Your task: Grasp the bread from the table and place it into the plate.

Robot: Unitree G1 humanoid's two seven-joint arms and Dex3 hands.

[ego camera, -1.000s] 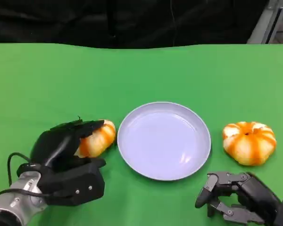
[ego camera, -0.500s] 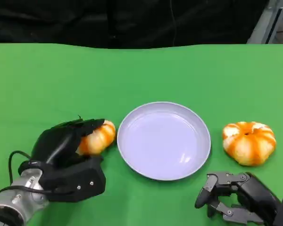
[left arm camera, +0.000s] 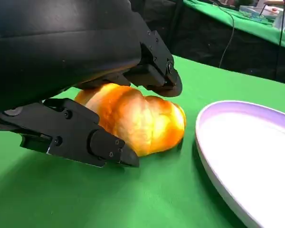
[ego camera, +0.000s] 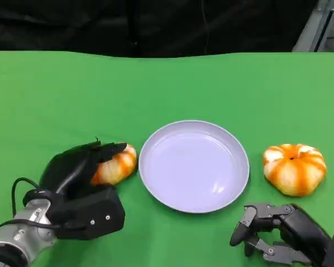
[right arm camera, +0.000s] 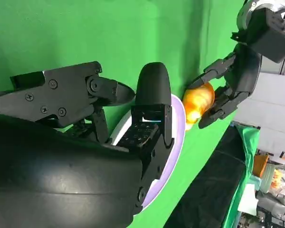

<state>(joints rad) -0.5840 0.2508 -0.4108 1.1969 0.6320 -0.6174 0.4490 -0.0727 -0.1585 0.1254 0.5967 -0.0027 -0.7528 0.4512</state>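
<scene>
- Work surface: a table covered in plain green cloth (ego camera: 172,83), with a dark backdrop behind its far edge.
- Target container: a round, shallow, pale lavender plate (ego camera: 193,166) near the middle of the table; it holds nothing. Its rim also appears in the left wrist view (left arm camera: 218,166) and, partly hidden behind the fingers, in the right wrist view (right arm camera: 178,128).
- Task item: a glossy orange-and-cream striped bread roll (ego camera: 116,164) lying on the cloth just beside the plate's left edge, apart from the rim. It is not in the plate.
- Left hand (ego camera: 80,172): black, on a silver forearm, open around the roll. In the left wrist view the upper fingers (left arm camera: 154,71) arch over the top of the roll (left arm camera: 137,118) and a lower finger (left arm camera: 85,140) lies along its side near the cloth, so the roll is between them but not yet clamped. The roll's underside looks to be at cloth level; it is not yet lifted.
- The right wrist view shows the same pose from across the plate: the roll (right arm camera: 198,102) sits between the left hand's fingers (right arm camera: 237,76).
- Right hand (ego camera: 267,231): rests at the lower right, near the plate's front edge, holding nothing; its fingers are curled inward.
- Second item: a round orange-and-cream striped pumpkin-shaped bun (ego camera: 294,168) on the cloth to the right of the plate, apart from it and just beyond the right hand.
</scene>
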